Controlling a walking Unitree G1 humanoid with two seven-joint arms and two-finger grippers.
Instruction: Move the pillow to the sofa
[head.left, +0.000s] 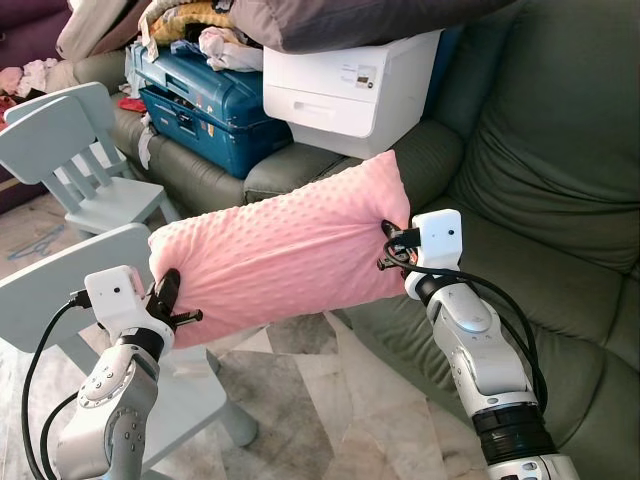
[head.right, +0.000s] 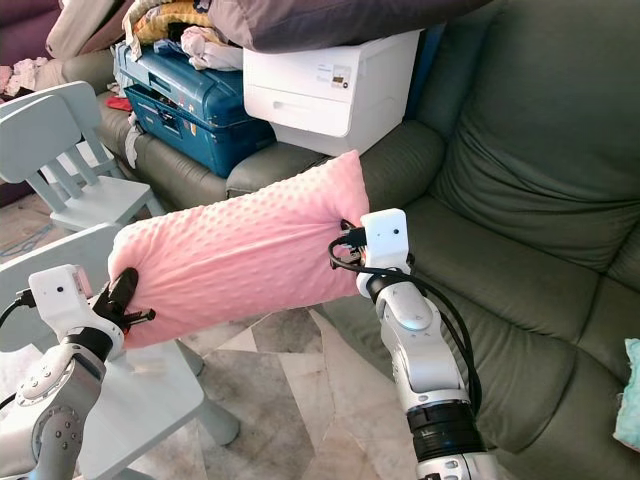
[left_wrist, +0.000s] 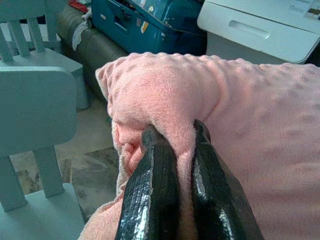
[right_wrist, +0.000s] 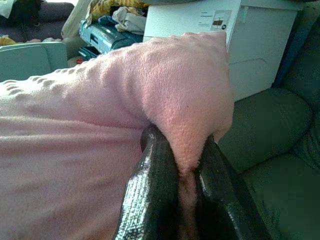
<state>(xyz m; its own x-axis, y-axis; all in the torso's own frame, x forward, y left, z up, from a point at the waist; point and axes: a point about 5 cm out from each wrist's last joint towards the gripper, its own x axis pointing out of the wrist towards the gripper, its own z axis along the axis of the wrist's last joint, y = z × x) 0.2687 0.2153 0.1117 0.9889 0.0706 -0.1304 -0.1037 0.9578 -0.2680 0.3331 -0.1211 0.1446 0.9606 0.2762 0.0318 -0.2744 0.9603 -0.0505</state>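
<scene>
dominating the right of the scene, the dark green sofa (head.left: 560, 180) has its near seat cushion bare but for a teal item; its far end carries a white storage box, a blue suitcase (head.left: 205, 110) and heaped clothes (head.left: 190, 25). three pale blue child chairs (head.left: 70, 140) stand to the robot's left on the tiled floor (head.left: 340, 400).

the pink dotted pillow (head.left: 285, 245) hangs in the air between both arms, just short of the seat edge, resting on nothing. its long axis runs across the robot's front, left to right, tilted: the right end is higher and nearer the sofa, the left end lower, above the nearest chair.

left gripper (left_wrist: 175, 145): fingers clenched on a fold of plush at the left end. right gripper (right_wrist: 180, 150): fingers clenched on a pinch of the right end.

risks, as a judgement: both holds take only a small gather of soft fabric, so a pull apart or a quick swing could slip one end free and drop the pillow to the floor. the low left end could snag the near chair back while swinging across. releasing too early would leave the pillow overhanging the seat edge.
</scene>
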